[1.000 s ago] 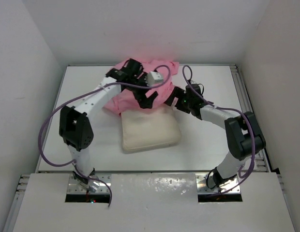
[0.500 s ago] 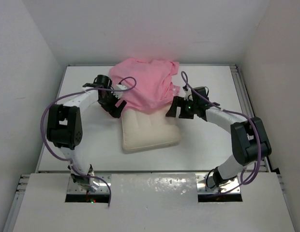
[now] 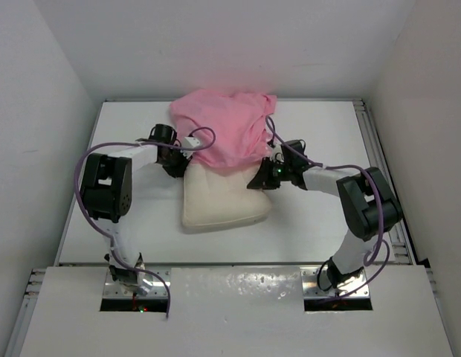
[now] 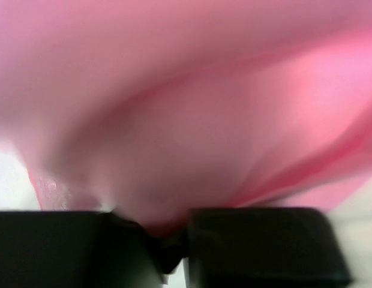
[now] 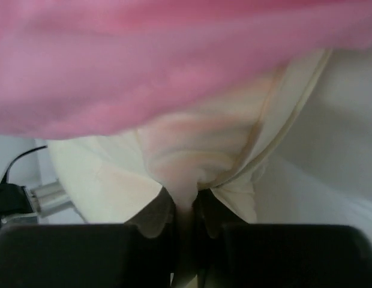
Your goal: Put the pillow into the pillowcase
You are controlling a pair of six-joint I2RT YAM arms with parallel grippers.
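The cream-white pillow (image 3: 221,199) lies flat in the middle of the table. Its far edge is tucked under the crumpled pink pillowcase (image 3: 224,132), which is heaped behind it. My left gripper (image 3: 184,164) is at the pillow's far left corner. In the left wrist view pink pillowcase fabric (image 4: 192,120) fills the frame, and a fold of it is pinched in my left gripper (image 4: 171,239). My right gripper (image 3: 255,182) is at the pillow's far right corner. There it is shut on a bunched fold of the pillow (image 5: 204,144), with the pink pillowcase (image 5: 144,66) hanging just above.
The white table (image 3: 320,223) is boxed in by white walls on three sides. Metal rails (image 3: 379,149) run along its right edge. Purple cables loop from both arms. The mounting board (image 3: 230,297) lies at the near edge.
Both arms moved to the pillow's far corners, the left one dropping from above the pillowcase. Both grippers closed from wide open. The pillow slid slightly to the left.
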